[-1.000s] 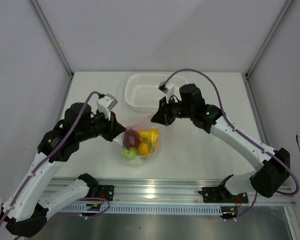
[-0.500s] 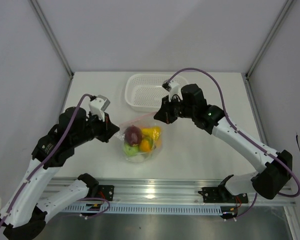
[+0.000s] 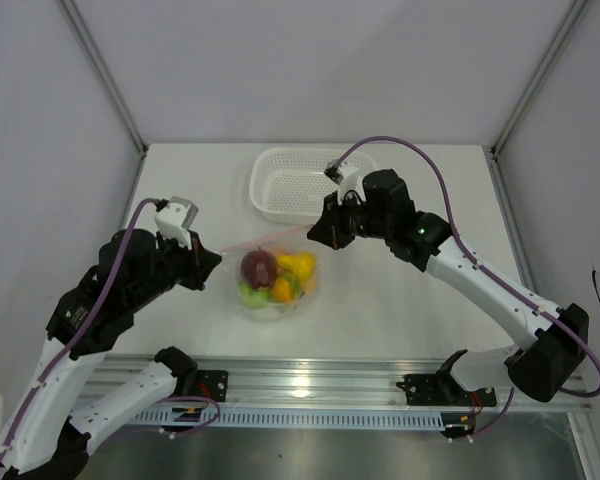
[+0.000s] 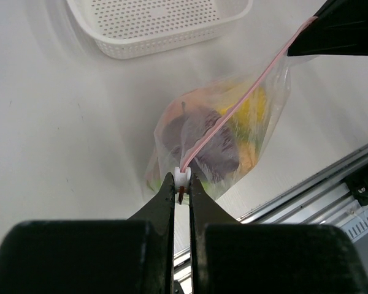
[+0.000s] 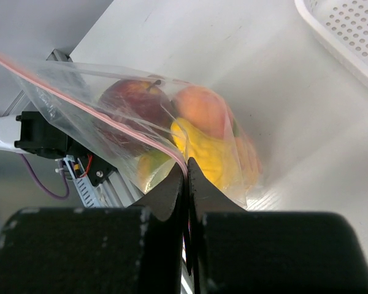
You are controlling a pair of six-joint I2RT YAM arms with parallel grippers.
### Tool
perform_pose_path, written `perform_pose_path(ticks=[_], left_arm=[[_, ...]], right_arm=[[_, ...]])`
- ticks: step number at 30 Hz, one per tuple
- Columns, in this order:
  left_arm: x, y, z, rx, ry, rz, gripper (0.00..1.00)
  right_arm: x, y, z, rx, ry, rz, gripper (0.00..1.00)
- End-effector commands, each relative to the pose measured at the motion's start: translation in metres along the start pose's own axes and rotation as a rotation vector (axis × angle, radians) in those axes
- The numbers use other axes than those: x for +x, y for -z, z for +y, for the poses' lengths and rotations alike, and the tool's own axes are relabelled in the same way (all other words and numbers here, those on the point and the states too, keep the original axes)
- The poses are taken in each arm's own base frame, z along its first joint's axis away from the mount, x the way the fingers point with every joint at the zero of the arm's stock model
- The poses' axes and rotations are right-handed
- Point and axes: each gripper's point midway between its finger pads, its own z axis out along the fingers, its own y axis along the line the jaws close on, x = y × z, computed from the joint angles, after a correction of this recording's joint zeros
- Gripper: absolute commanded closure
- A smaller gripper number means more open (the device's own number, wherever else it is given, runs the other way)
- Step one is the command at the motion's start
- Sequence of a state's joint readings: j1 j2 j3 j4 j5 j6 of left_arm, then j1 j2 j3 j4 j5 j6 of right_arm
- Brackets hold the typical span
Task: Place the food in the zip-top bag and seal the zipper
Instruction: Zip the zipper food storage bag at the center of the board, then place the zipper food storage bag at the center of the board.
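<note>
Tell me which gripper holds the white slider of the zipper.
The left gripper: it pinches the small white slider, while the right gripper pinches the bare pink zipper strip.

Bright, even light falls from overhead on the flat white table (image 3: 400,290); shadows under the arms are faint and soft-edged; a white glare patch sits on the ribbed silver metal rail (image 3: 300,392); in the wrist views the black left gripper (image 4: 181,184) and black right gripper (image 5: 185,168) loom dark and blurred against the lens; the clear crinkly plastic bag (image 5: 110,92) carries small glints.
</note>
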State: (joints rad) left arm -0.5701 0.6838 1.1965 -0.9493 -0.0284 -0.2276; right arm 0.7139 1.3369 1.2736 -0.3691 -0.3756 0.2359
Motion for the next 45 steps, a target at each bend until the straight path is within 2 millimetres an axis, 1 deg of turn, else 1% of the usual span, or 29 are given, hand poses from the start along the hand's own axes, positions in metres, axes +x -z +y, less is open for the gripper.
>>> perform_pose_path(ticks=[1,6,7,10,12,14,16,17,18,19,20,21,23,25,26,27,29,30,31,32,33,35,36,37,38,40,43,44,45], left_arm=[[-0.009,0.010,0.006,-0.028,-0.004,-0.056,0.99],[-0.024,0.014,-0.016,0.092,-0.024,-0.114,0.98],[-0.027,0.016,-0.016,0.091,-0.023,-0.130,0.94],[-0.038,0.017,-0.002,0.004,0.020,-0.176,0.85],[-0.041,0.016,0.008,-0.061,0.064,-0.192,0.85],[-0.033,0.007,0.015,-0.094,0.083,-0.181,0.82],[-0.022,-0.005,0.030,-0.169,0.122,-0.193,0.56],[-0.023,-0.006,0.036,-0.198,0.142,-0.225,0.46],[-0.017,-0.008,0.046,-0.246,0.161,-0.243,0.28],[-0.014,-0.010,0.050,-0.266,0.167,-0.252,0.22],[-0.013,-0.008,0.053,-0.282,0.171,-0.262,0.04],[-0.017,-0.003,0.058,-0.309,0.180,-0.286,0.00],[-0.022,0.005,0.064,-0.343,0.180,-0.298,0.00],[-0.039,0.026,0.066,-0.358,0.172,-0.362,0.01],[-0.045,0.033,0.067,-0.358,0.173,-0.388,0.01],[-0.052,0.043,0.067,-0.356,0.160,-0.419,0.01],[-0.065,0.065,0.064,-0.332,0.170,-0.492,0.00],[-0.067,0.070,0.062,-0.320,0.170,-0.508,0.01],[-0.070,0.079,0.057,-0.279,0.173,-0.540,0.01],[-0.071,0.082,0.055,-0.268,0.174,-0.550,0.01],[-0.070,0.085,0.055,-0.262,0.179,-0.556,0.00],[-0.067,0.091,0.054,-0.253,0.187,-0.559,0.01],[-0.065,0.089,0.053,-0.244,0.189,-0.549,0.00],[-0.061,0.087,0.051,-0.234,0.184,-0.533,0.00],[-0.058,0.081,0.044,-0.195,0.176,-0.507,0.00],[-0.050,0.072,0.036,-0.155,0.179,-0.461,0.01],[-0.041,0.055,0.016,-0.052,0.179,-0.386,0.00],[-0.040,0.053,0.012,-0.030,0.192,-0.380,0.00],[-0.034,0.044,0.005,0.005,0.189,-0.348,0.00]], right_arm=[[-0.015,0.008,-0.014,0.088,0.009,-0.053,1.00],[-0.013,0.006,0.009,0.030,0.038,-0.036,1.00],[-0.014,0.006,0.022,0.000,0.051,-0.034,1.00],[-0.015,0.004,0.060,-0.151,0.061,-0.017,1.00],[-0.016,-0.001,0.067,-0.191,0.037,-0.002,1.00],[-0.015,-0.022,0.067,-0.211,0.028,0.020,1.00],[-0.017,-0.038,0.071,-0.245,0.022,0.018,1.00],[-0.010,-0.056,0.066,-0.244,0.004,0.040,1.00],[-0.018,-0.064,0.068,-0.253,0.012,0.015,1.00],[-0.020,-0.073,0.067,-0.244,0.009,0.009,1.00],[-0.013,-0.090,0.060,-0.232,-0.003,0.028,1.00],[-0.025,-0.096,0.061,-0.235,0.004,-0.003,1.00],[-0.022,-0.121,0.047,-0.201,-0.005,0.001,1.00],[-0.036,-0.135,0.044,-0.222,-0.006,-0.041,1.00],[-0.039,-0.143,0.039,-0.224,-0.030,-0.047,1.00],[-0.031,-0.162,0.024,-0.212,-0.049,-0.032,1.00],[-0.044,-0.178,0.022,-0.230,-0.042,-0.052,1.00],[-0.030,-0.199,0.006,-0.206,-0.056,-0.019,1.00],[-0.046,-0.206,0.006,-0.206,-0.045,-0.052,1.00],[-0.048,-0.213,0.003,-0.205,-0.048,-0.057,1.00],[-0.038,-0.230,-0.011,-0.177,-0.062,-0.040,1.00],[-0.051,-0.240,-0.016,-0.168,-0.056,-0.071,1.00],[-0.052,-0.245,-0.018,-0.169,-0.071,-0.073,1.00],[-0.039,-0.258,-0.028,-0.169,-0.091,-0.047,1.00],[-0.050,-0.261,-0.027,-0.176,-0.091,-0.070,1.00],[-0.038,-0.274,-0.037,-0.183,-0.112,-0.041,1.00],[-0.038,-0.281,-0.045,-0.177,-0.114,-0.037,0.77],[-0.034,-0.285,-0.051,-0.171,-0.121,-0.025,0.61],[-0.039,-0.284,-0.051,-0.170,-0.118,-0.026,0.53]])
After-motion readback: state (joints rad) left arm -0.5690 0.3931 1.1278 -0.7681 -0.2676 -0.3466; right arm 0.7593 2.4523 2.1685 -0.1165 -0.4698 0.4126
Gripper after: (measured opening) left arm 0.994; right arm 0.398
